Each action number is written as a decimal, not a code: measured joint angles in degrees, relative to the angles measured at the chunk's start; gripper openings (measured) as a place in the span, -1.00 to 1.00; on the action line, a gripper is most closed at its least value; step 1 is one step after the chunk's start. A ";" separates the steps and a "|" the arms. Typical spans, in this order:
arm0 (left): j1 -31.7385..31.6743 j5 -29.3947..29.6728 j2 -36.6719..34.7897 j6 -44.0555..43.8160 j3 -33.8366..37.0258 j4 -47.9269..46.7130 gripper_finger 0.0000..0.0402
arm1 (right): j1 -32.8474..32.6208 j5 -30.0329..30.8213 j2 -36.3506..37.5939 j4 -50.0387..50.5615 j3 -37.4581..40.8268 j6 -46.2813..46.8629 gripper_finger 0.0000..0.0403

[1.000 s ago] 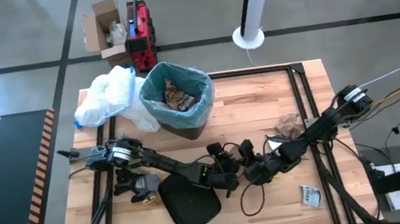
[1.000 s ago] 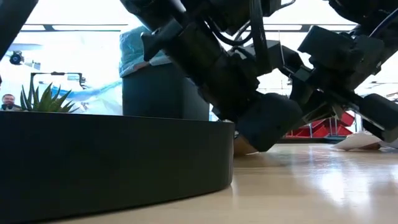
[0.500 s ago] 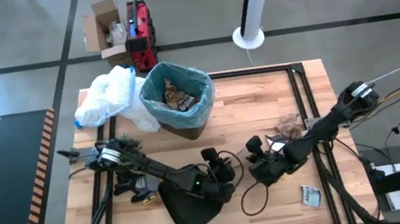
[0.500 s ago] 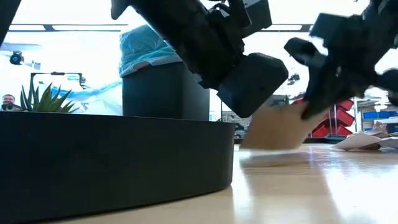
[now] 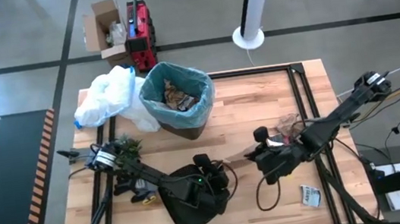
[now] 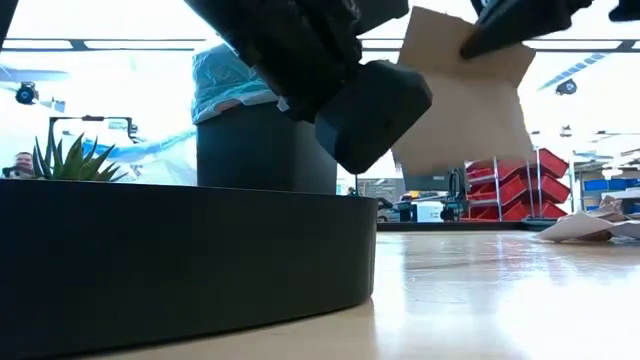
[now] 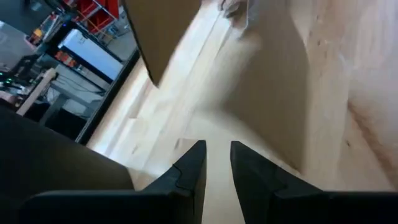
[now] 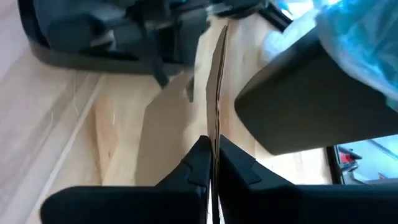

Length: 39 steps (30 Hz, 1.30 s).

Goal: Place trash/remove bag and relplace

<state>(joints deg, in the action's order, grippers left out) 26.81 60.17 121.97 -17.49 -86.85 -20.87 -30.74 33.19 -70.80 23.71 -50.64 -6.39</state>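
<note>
Your right gripper [image 5: 260, 150] sits near the middle of the table, at about 4 o'clock from the bin [image 5: 177, 99], with its fingers [image 8: 200, 163] pinched flat on the edge of a piece of brown card [image 6: 462, 92], which hangs clear of the table top in the low view. Your left gripper [image 5: 210, 181] hovers over the black lid [image 5: 188, 205] at 6 o'clock from the bin, its fingers [image 7: 189, 169] a narrow gap apart with nothing between them. Judge the card as light, thin and fairly stiff: it should stay flat in a pinch on one edge, but it may swing or slip, so keep hold near an edge rather than a corner. The bin stands at the far side of the table, lined with the light-blue bag [image 5: 203, 90], whose rim is folded over the top, and brown paper trash [image 5: 179, 95] already lies inside. A crumpled brown piece [image 5: 289, 124] lies at 2 o'clock from your right gripper, and a small printed packet [image 5: 311, 195] at 5 o'clock from it; both look soft and light, best taken across the middle
</note>
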 joint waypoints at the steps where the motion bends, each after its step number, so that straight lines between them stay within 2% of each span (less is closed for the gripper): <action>1: 0.16 0.38 0.00 -0.01 0.00 -0.27 -0.71 | 0.00 0.00 0.37 0.13 -0.07 0.54 -1.00; 5: 1.29 4.33 -0.54 -0.68 0.00 -4.28 -0.71 | 0.02 -0.04 0.77 2.26 -0.65 2.46 -1.00; 10: 2.70 5.96 -1.90 -8.32 0.00 -10.42 -0.70 | 0.02 0.01 0.54 5.44 0.20 5.19 -1.00; 12: 3.12 5.82 -1.79 -8.70 0.14 -9.97 -0.70 | 0.01 2.13 0.57 5.10 0.28 5.01 -1.00; 15: 3.21 4.44 -1.42 -4.24 0.20 -4.98 -0.70 | 0.00 8.08 1.53 5.42 -0.14 1.70 -1.00; 18: 3.06 -3.12 -1.33 1.98 0.28 0.70 -0.70 | 0.73 14.67 2.91 5.19 -2.21 -2.25 -0.99; 21: 2.42 -12.16 -1.33 5.39 0.28 6.23 -0.70 | 3.20 17.13 4.02 1.17 -4.17 -5.79 -0.99; 25: 1.40 -18.96 -1.33 8.95 0.28 11.88 -0.70 | 8.85 17.09 4.04 -16.31 -5.52 -17.51 -0.99; 27: 0.84 -21.41 -1.33 9.13 0.28 14.31 -0.70 | 12.48 13.38 3.40 -26.86 -6.35 -24.44 -0.99; 30: -0.13 -23.99 -1.33 9.27 0.28 16.34 -0.70 | 19.06 1.15 2.00 -36.95 -9.52 -27.21 -0.99; 33: -0.78 -24.74 -0.72 9.38 0.29 16.47 -0.70 | 27.26 -11.69 -1.48 -39.77 -15.69 -19.82 -0.99; 37: -1.23 -24.82 0.87 9.52 0.31 18.08 -0.70 | 37.30 -25.43 -9.15 -38.98 -24.19 -6.06 -0.99; 39: -1.25 -24.82 1.88 10.24 0.31 19.17 -0.70 | 41.21 -29.53 -13.40 -38.39 -27.88 0.36 -0.99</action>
<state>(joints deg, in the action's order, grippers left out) 25.56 35.35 123.86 -7.26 -86.54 -1.70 10.47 3.66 -84.19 -14.68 -78.51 -6.03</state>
